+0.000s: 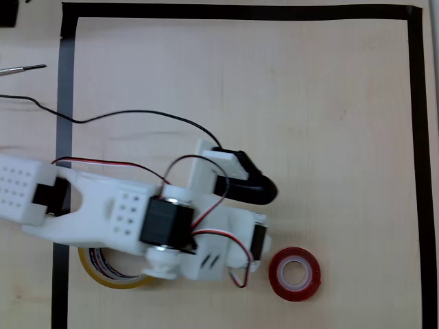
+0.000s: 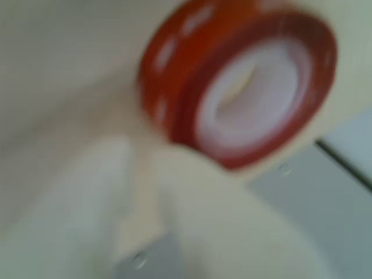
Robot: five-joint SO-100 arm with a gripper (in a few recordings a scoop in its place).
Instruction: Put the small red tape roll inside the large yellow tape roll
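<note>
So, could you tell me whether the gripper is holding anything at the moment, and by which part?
It is holding nothing. The gripper sits right by the small red tape roll, but its jaws are shut with nothing between them.

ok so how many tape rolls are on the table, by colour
red tape roll: 1
yellow tape roll, partly under the arm: 1
total: 2
</note>
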